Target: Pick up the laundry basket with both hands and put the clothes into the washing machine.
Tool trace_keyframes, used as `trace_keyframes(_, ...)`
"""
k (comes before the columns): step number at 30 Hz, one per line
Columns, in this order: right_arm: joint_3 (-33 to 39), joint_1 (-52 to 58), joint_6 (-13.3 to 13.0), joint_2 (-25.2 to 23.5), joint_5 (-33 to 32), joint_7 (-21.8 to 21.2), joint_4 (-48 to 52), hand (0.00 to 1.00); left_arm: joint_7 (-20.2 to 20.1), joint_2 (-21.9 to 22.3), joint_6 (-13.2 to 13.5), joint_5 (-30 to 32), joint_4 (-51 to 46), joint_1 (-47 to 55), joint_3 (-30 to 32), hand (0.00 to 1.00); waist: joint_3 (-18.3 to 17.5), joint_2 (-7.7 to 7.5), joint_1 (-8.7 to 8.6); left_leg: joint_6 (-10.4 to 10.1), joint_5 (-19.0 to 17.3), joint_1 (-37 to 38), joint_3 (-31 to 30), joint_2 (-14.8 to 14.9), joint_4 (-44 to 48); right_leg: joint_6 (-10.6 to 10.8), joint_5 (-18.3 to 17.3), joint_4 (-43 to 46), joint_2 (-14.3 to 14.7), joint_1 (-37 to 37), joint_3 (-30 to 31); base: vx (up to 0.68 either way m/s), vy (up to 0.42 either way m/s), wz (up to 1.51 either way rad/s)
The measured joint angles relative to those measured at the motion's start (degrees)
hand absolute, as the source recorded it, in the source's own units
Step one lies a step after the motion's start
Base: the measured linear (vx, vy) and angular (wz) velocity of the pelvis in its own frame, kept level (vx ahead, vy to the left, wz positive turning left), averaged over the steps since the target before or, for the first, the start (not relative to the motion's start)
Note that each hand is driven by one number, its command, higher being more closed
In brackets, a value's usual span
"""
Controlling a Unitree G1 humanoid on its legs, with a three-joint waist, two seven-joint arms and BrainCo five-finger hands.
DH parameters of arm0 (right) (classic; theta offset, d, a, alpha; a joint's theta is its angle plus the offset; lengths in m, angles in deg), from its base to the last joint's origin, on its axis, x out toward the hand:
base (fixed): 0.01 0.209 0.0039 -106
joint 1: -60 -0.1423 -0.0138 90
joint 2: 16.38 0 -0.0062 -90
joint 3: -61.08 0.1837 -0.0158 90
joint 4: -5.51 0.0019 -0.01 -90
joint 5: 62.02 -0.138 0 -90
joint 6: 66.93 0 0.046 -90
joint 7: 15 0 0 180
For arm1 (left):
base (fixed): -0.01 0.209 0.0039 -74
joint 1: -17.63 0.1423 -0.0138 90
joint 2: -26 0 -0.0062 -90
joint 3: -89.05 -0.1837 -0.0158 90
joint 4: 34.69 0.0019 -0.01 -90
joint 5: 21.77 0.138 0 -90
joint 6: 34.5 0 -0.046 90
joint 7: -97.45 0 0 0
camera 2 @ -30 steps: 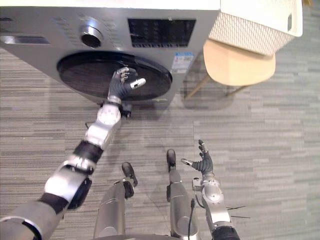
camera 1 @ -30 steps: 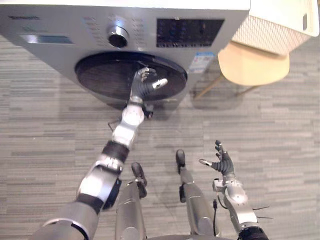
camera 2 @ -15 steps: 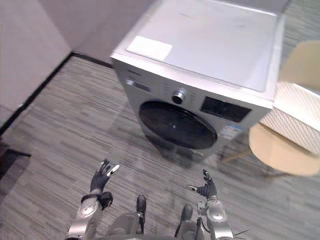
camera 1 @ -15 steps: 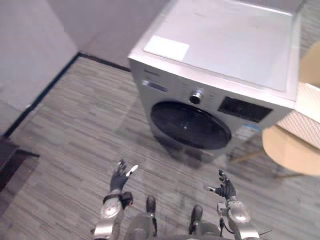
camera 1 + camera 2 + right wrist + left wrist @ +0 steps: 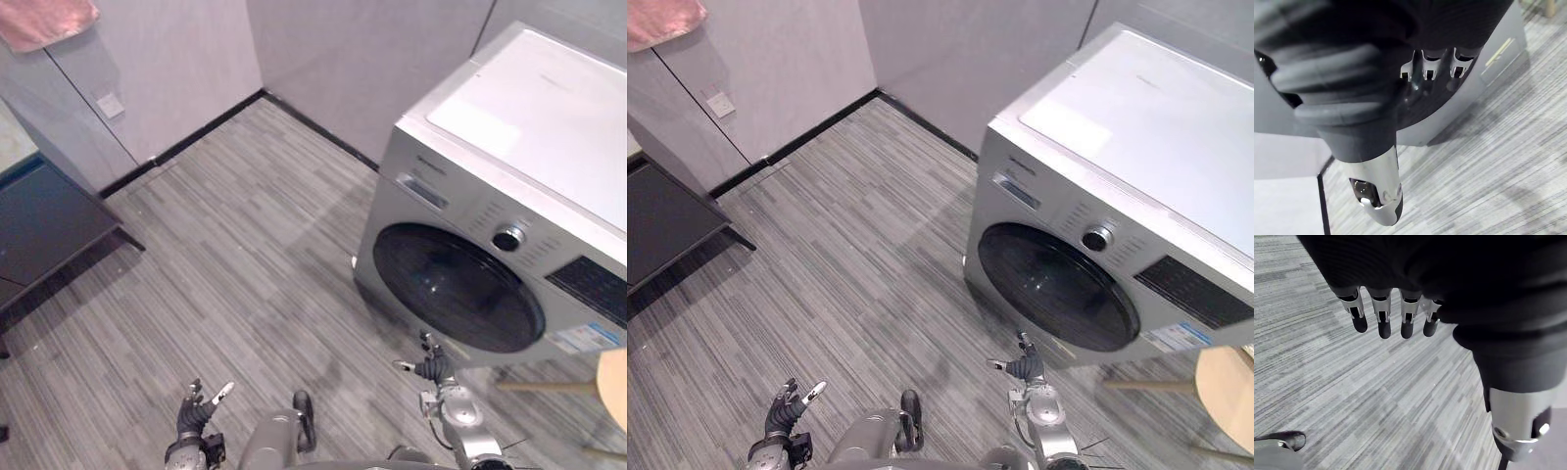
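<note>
Washer stands with its round door closed. Left hand and right hand hang low over the floor, fingers spread and empty. Basket and clothes: I can't say where. Loading may be finished or still ahead.

Even, soft indoor light; faint shadows; wrist views blurred close-up.

laundry room, washing machine, grey floor
</note>
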Motion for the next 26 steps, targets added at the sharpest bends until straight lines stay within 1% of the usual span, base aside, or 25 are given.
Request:
trace_keyframes(1,-0.3,0.6,0.0,-0.2,0.0,0.0,2.2,0.00,0.3,0.3,0.2,-0.4,-1.0,-0.6,-0.3,0.00,0.1,0.07,-0.49,0.2,-0.3,2.3,-2.5,-0.6,-0.8,-0.6,-3.0,0.7,2.8,-1.4,1.3,0.41,-0.004,1.24)
trace_keyframes(2,-0.2,0.9,-0.3,-0.1,0.0,0.0,4.7,0.00,0.3,0.4,0.5,-0.7,-1.4,-1.2,-1.2,0.00,0.1,-0.09,-0.91,0.2,-0.7,4.7,-4.4,-1.4,-1.8,-0.6,-4.7,-0.7,4.9,-3.5,2.0,0.41,-0.011,1.19)
trace_keyframes(3,-0.2,0.8,-0.3,0.0,0.0,0.0,5.7,0.00,0.4,0.4,0.8,-0.8,-1.5,-1.5,-1.7,0.00,0.1,-0.10,-1.10,0.4,-1.1,5.8,-6.1,-2.0,-2.1,-0.3,-5.3,-1.9,6.0,-5.0,2.3,0.42,-0.043,1.18)
trace_keyframes(4,0.0,0.7,-0.4,0.1,0.0,0.0,7.7,0.00,0.3,0.7,1.0,-0.8,-1.7,-2.3,-2.1,0.00,0.3,0.04,-1.82,0.4,-1.7,7.2,-8.9,-2.6,-2.5,-0.2,-5.6,-5.3,8.3,-8.1,4.5,0.33,-0.066,1.08)
trace_keyframes(5,0.0,0.7,-0.4,0.1,-0.1,0.0,8.4,0.00,0.4,1.0,1.0,-0.8,-1.6,-2.9,-2.1,0.00,0.4,0.20,-2.12,0.1,-2.0,7.9,-10.6,-2.9,-2.6,0.1,-5.4,-7.8,9.4,-9.4,5.9,0.43,-0.121,1.57)
trace_keyframes(6,0.1,1.1,-0.4,0.3,-0.1,0.0,8.9,0.00,0.4,1.5,1.1,-0.8,-1.3,-4.4,-2.2,0.00,0.4,0.18,-2.82,-0.5,-2.4,9.0,-14.3,-3.2,-2.6,1.8,-3.9,-15.3,11.5,-10.8,9.9,0.45,-0.176,1.65)
trace_keyframes(7,0.1,1.4,-0.3,0.4,-0.1,0.0,8.8,0.00,0.5,1.4,1.2,-0.8,-1.2,-5.0,-2.8,0.00,0.3,-0.06,-3.39,-1.7,-3.1,10.0,-17.1,-3.6,-2.6,2.7,-1.3,-21.9,12.4,-10.8,12.7,0.57,-0.253,2.05)
trace_keyframes(8,0.1,2.0,-0.3,0.4,-0.1,0.0,8.6,0.00,0.9,0.9,1.4,-0.7,-0.4,-5.7,-3.9,0.00,0.5,-1.01,-3.49,-3.7,-4.5,11.7,-20.2,-4.2,-2.0,2.1,6.7,-27.6,12.3,-10.1,15.0,0.49,-0.266,1.77)
trace_keyframes(9,-0.1,2.5,-0.3,1.0,0.0,0.0,7.7,0.00,1.3,1.5,1.5,-0.4,0.8,-5.9,-4.2,0.00,0.7,-0.36,-3.51,-5.5,-5.5,12.8,-22.0,-3.6,-0.7,0.6,10.0,-26.1,11.9,-9.1,14.1,0.50,-0.291,1.35)
trace_keyframes(10,-0.1,2.2,-0.1,1.5,0.0,0.0,7.3,0.00,1.4,2.9,1.6,-0.1,0.8,-5.7,-4.1,0.00,0.6,1.45,-2.36,-6.7,-4.9,12.2,-22.0,-1.5,1.5,-0.5,9.0,-25.6,12.5,-7.8,10.9,0.48,-0.299,0.88)
trace_keyframes(11,-0.1,2.2,-0.1,1.4,0.0,-0.1,7.7,0.00,1.3,3.5,1.6,0.0,0.8,-5.4,-4.1,0.00,0.6,1.76,-2.04,-8.9,-3.6,11.4,-21.3,-0.7,3.9,-1.8,7.7,-25.8,12.6,-6.5,9.0,0.46,-0.288,0.58)
trace_keyframes(12,-0.2,2.1,-0.1,1.3,0.0,-0.1,7.7,0.00,1.3,4.0,1.6,0.0,0.8,-5.3,-4.1,0.00,0.7,1.98,-1.83,-10.2,-2.8,10.6,-20.4,0.0,6.0,-2.3,7.3,-26.1,12.8,-5.4,7.9,0.44,-0.293,0.63)
trace_keyframes(13,-0.3,2.2,-0.2,1.2,0.0,-0.1,7.7,0.00,1.3,4.9,1.6,0.4,0.7,-5.0,-3.7,0.00,0.9,2.33,-1.70,-12.0,-1.0,8.5,-17.7,1.9,12.4,-3.6,6.4,-27.4,13.9,-2.3,5.8,0.39,-0.275,0.43)
trace_keyframes(14,-0.7,2.2,-0.2,1.0,0.0,-0.1,7.8,0.00,1.3,5.4,1.6,0.4,0.4,-4.5,-3.4,0.00,0.9,2.22,-1.68,-11.6,1.3,7.0,-14.9,3.3,17.8,-4.3,6.0,-28.7,14.8,0.2,4.8,0.43,-0.282,0.38)
trace_keyframes(15,-0.8,2.2,-0.2,0.3,-0.1,-0.1,7.8,0.00,1.2,5.6,1.5,0.4,0.3,-3.9,-3.4,0.00,1.0,1.82,-1.35,-11.4,0.9,5.4,-10.9,6.2,22.5,-4.9,5.6,-30.6,15.4,3.5,4.5,0.37,-0.226,0.26)
trace_keyframes(16,-0.4,2.0,-0.2,-0.1,-0.1,0.0,7.9,0.00,1.2,5.9,1.5,0.4,-0.2,-4.0,-3.4,0.00,0.8,1.42,-1.60,-9.9,0.0,4.4,-6.6,8.2,23.2,-5.2,5.5,-32.5,15.4,5.8,3.8,0.27,-0.155,0.24)
trace_keyframes(18,0.5,2.1,-0.3,0.0,-0.1,0.0,7.7,0.00,1.2,6.3,1.5,0.5,-0.9,-4.3,-3.5,0.00,0.7,1.33,-1.66,-9.2,-0.4,3.1,-3.6,9.3,20.1,-5.2,5.5,-34.7,15.0,8.0,3.0,0.18,-0.074,0.22)
trace_keyframes(19,1.1,2.1,-0.2,0.1,-0.1,0.0,7.7,0.00,1.2,6.2,1.6,0.5,-1.0,-5.0,-3.5,0.00,0.4,1.57,-1.67,-9.4,-0.3,2.5,-1.8,10.0,14.8,-5.2,5.5,-36.1,14.6,9.0,1.8,0.14,0.014,0.41)
trace_keyframes(20,1.8,2.4,-0.2,0.1,-0.1,0.0,7.3,0.00,1.1,6.2,1.6,0.5,-0.6,-6.2,-3.7,0.00,0.3,1.81,-1.76,-10.1,0.5,2.1,-1.2,9.9,7.5,-5.1,5.5,-36.6,14.0,9.6,0.4,0.09,0.051,0.47)
trace_keyframes(21,2.1,2.5,-0.2,0.2,-0.1,0.0,6.7,0.00,1.1,6.2,1.6,0.5,-0.4,-6.6,-3.7,0.00,0.2,2.01,-1.83,-11.1,1.8,2.1,-1.0,9.9,3.3,-4.8,5.6,-36.9,13.9,9.9,-0.3,0.10,0.101,0.58)
trace_keyframes(22,2.7,2.7,-0.2,1.1,-0.1,0.0,5.1,0.00,1.1,6.0,1.6,0.6,0.0,-7.2,-3.9,0.00,-0.4,3.02,-1.86,-11.1,8.9,2.1,-0.6,10.2,-3.5,-3.5,5.4,-37.6,14.6,10.6,-1.5,0.06,0.096,0.51)
trace_keyframes(23,2.8,2.4,-0.1,0.8,-0.1,0.0,3.0,0.00,1.0,5.1,1.6,0.7,0.6,-7.6,-4.2,0.00,-0.7,2.61,-1.76,-10.2,8.4,3.0,-0.1,10.0,-5.4,-2.8,5.2,-38.3,14.3,10.9,-1.6,0.07,0.136,0.45)
trace_keyframes(24,2.8,2.3,0.0,0.3,-0.1,0.0,2.0,0.00,0.6,4.1,1.6,0.9,0.8,-7.7,-4.2,0.00,-1.0,1.88,-1.53,-9.4,9.3,3.6,0.0,9.0,-7.6,-2.3,5.5,-39.1,13.8,10.9,-1.5,0.05,0.146,0.27)
trace_keyframes(25,2.8,2.3,0.0,-0.1,-0.1,0.0,1.4,0.00,0.1,3.0,1.6,0.9,1.0,-7.6,-4.2,0.00,-1.3,1.30,-1.49,-9.1,10.2,4.0,0.0,8.2,-9.1,-1.8,5.8,-39.7,13.1,10.9,-1.5,0.04,0.142,0.15)
trace_keyframes(26,2.9,2.1,0.0,-0.2,-0.1,0.0,0.9,0.00,0.0,1.9,1.5,1.0,1.3,-7.0,-4.2,0.00,-1.3,1.25,-1.59,-8.6,10.6,4.7,0.1,7.5,-10.2,-1.4,6.1,-40.2,12.5,11.4,-1.4,0.01,0.084,0.08)
